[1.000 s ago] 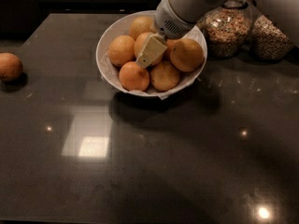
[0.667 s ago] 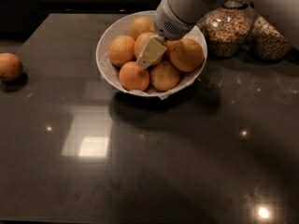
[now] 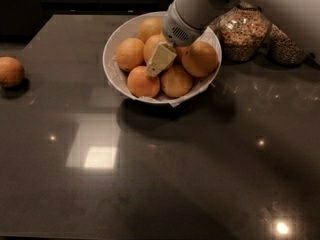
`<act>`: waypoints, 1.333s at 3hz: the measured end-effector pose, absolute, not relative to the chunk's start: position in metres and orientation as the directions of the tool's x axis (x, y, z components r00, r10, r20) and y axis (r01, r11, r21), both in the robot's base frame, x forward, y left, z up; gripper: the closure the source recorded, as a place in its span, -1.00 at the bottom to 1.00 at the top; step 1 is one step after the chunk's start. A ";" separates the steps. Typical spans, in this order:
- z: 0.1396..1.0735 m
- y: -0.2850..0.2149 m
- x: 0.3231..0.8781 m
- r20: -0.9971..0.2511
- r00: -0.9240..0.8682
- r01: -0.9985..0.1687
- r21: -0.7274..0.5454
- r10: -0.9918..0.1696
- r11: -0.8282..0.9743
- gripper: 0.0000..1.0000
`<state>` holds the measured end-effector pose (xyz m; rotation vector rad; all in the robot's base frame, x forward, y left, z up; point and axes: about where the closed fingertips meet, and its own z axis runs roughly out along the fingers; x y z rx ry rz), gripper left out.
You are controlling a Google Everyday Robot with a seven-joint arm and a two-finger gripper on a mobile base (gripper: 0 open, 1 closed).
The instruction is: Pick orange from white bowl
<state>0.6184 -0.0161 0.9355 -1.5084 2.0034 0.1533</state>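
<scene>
The white bowl [image 3: 111,70] stands at the back middle of the dark counter and holds several oranges. One orange [image 3: 130,54] lies at its left, one [image 3: 143,82] at the front and one [image 3: 200,59] at the right. My gripper [image 3: 160,59] comes down from the upper right into the middle of the bowl. Its cream-coloured tip rests among the oranges, against the centre orange [image 3: 153,44]. The grey arm hides the back right part of the bowl.
A loose orange [image 3: 10,71] lies on the counter at the far left. Two glass jars of grains [image 3: 243,31] [image 3: 286,47] stand right of the bowl at the back. The dark glossy counter [image 3: 165,174] stretches toward the front.
</scene>
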 end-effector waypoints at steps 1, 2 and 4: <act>0.933 -0.016 0.620 -0.530 -0.160 -0.902 -0.263 -0.833 0.341 -0.13; 0.933 -0.016 0.620 -0.530 -0.160 -0.902 -0.263 -0.833 0.341 0.33; 0.933 -0.016 0.620 -0.530 -0.160 -0.902 -0.263 -0.833 0.341 1.00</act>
